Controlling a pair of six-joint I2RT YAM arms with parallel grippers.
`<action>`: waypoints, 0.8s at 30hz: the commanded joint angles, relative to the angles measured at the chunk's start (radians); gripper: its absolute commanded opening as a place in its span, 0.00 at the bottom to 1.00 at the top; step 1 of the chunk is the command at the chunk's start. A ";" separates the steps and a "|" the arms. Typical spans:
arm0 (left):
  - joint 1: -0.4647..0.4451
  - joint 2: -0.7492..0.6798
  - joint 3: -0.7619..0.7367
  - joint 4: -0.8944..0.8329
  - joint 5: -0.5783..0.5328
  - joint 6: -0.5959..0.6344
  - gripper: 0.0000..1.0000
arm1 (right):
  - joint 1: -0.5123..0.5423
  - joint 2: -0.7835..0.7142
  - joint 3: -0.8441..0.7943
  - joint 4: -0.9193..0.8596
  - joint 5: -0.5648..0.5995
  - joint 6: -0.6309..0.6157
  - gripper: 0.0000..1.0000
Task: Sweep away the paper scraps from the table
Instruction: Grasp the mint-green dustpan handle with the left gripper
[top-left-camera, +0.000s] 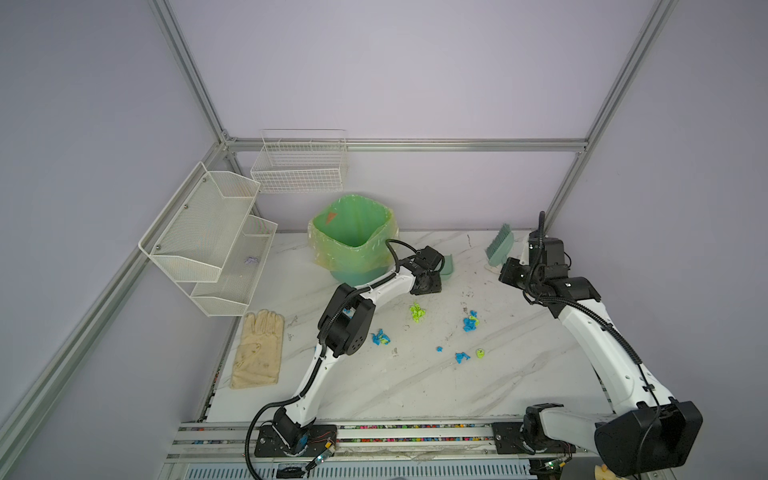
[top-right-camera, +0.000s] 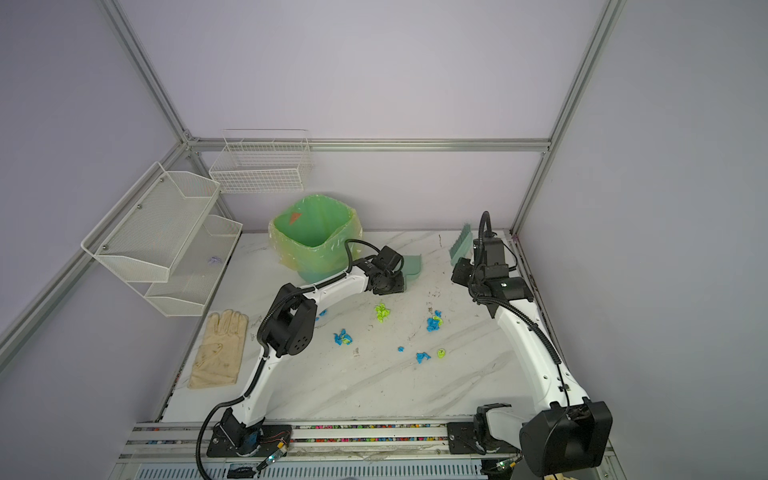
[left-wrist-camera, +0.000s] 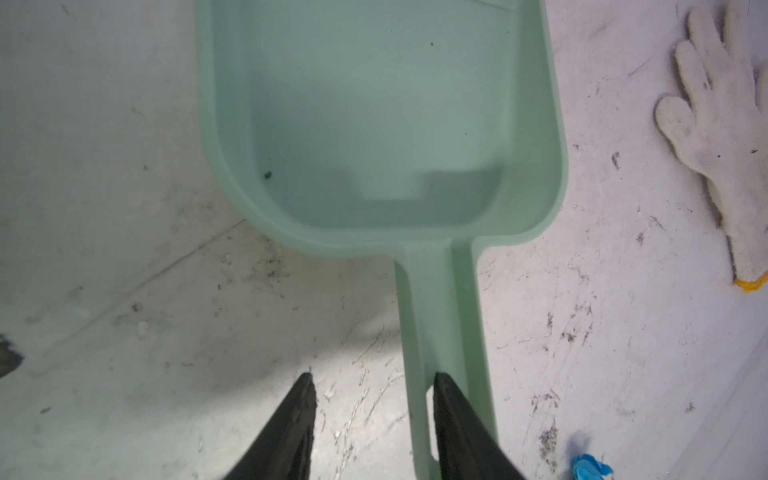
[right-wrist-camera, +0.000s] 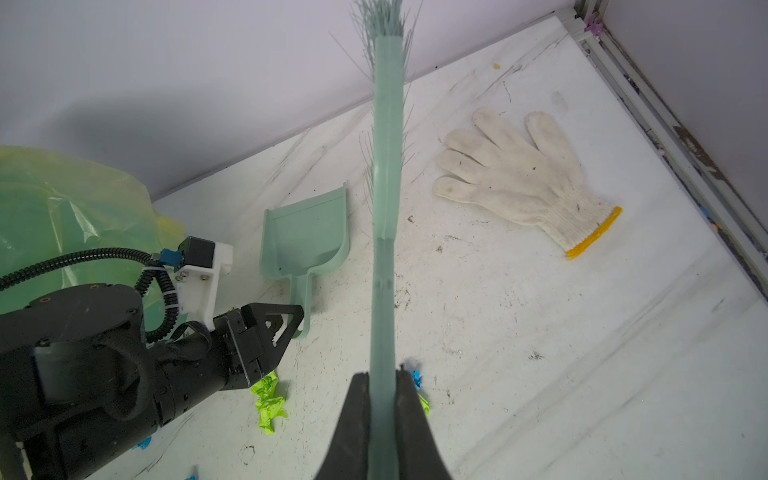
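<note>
Paper scraps lie on the white marbled table (top-left-camera: 415, 386): a yellow-green wad (top-left-camera: 417, 311) (top-right-camera: 381, 312) (right-wrist-camera: 268, 401), blue wads (top-left-camera: 470, 322) (top-right-camera: 434, 322) and smaller ones (top-left-camera: 380, 337) (top-left-camera: 461, 356). A pale green dustpan (top-left-camera: 448, 266) (left-wrist-camera: 382, 124) (right-wrist-camera: 305, 237) lies flat near the bin. My left gripper (left-wrist-camera: 374, 378) (right-wrist-camera: 301, 316) is open at the end of its handle: one finger lies over the handle, the other stands off to the side above bare table. My right gripper (right-wrist-camera: 381, 376) (top-left-camera: 505, 270) is shut on the handle of a green brush (right-wrist-camera: 384, 208) (top-left-camera: 498, 245), which is raised with its bristles towards the back wall.
A bin with a green bag (top-left-camera: 353, 237) stands at the back, just left of the dustpan. A white knit glove (right-wrist-camera: 519, 178) (left-wrist-camera: 719, 124) lies at the back right, and a cream glove (top-left-camera: 259, 349) lies at the left edge. Wire racks (top-left-camera: 208, 232) and a wire basket (top-left-camera: 299, 166) hang on the walls.
</note>
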 joint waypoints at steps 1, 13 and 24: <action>-0.001 -0.004 0.038 0.030 0.010 0.017 0.41 | -0.004 -0.001 0.013 0.021 0.002 -0.011 0.00; -0.002 -0.013 0.021 0.051 0.038 0.003 0.28 | -0.003 -0.007 0.017 0.020 -0.005 -0.003 0.00; -0.001 -0.013 -0.007 0.064 0.077 -0.027 0.09 | -0.004 -0.015 0.012 0.021 -0.008 -0.002 0.00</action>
